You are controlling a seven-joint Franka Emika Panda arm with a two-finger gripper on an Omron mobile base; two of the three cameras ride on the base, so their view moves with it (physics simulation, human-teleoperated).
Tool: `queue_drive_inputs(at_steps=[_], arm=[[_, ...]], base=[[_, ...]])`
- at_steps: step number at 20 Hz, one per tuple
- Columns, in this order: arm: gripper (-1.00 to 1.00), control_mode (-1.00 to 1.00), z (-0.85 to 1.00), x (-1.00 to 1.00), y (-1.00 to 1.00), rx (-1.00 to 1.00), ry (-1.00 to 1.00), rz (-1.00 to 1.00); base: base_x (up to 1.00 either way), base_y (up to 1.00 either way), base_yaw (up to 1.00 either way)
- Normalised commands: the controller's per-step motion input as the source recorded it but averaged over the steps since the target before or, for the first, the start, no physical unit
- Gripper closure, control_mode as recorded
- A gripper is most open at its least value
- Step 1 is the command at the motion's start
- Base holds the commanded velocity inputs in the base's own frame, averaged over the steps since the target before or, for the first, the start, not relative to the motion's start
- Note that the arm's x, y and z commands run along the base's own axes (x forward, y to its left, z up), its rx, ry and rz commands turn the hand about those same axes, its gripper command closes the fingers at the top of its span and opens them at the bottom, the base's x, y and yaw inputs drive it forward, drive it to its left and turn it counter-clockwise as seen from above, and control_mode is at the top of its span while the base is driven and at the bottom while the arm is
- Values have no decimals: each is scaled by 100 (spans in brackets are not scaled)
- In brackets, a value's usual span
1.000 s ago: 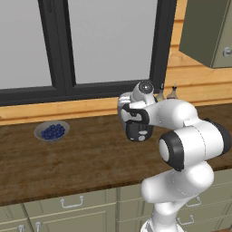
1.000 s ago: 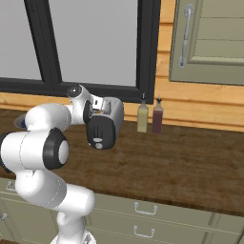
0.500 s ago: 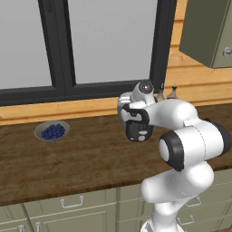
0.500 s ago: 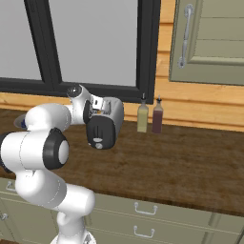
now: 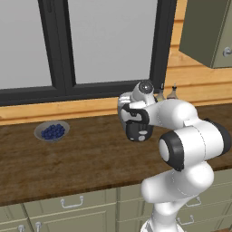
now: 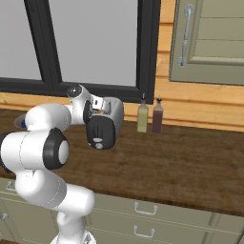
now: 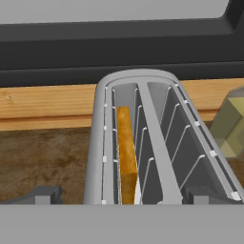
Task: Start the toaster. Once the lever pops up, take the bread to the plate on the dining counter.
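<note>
Claw (image 7: pixel 119 196) hung with jaws spread wide and nothing held, just above the toaster (image 7: pixel 143 138) on the wooden counter (image 5: pixel 68 158). Bread (image 7: pixel 126 152) stood upright in the toaster's left slot in the hand view.

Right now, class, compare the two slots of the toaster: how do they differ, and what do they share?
In the hand view, the left slot of the toaster holds the bread, standing upright on edge; the right slot holds nothing. The left slot looks narrower from this angle, the right one wider. Both are lined with thin wire guides and run side by side.
</note>
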Motion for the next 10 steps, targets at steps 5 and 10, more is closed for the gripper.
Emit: queue_drive_inputs(at_steps=[5, 10], arm=[[-100, -100, 0, 0, 0, 0, 0, 0], [-100, -100, 0, 0, 0, 0, 0, 0]], base=[[0, 0, 0], [0, 0, 0]])
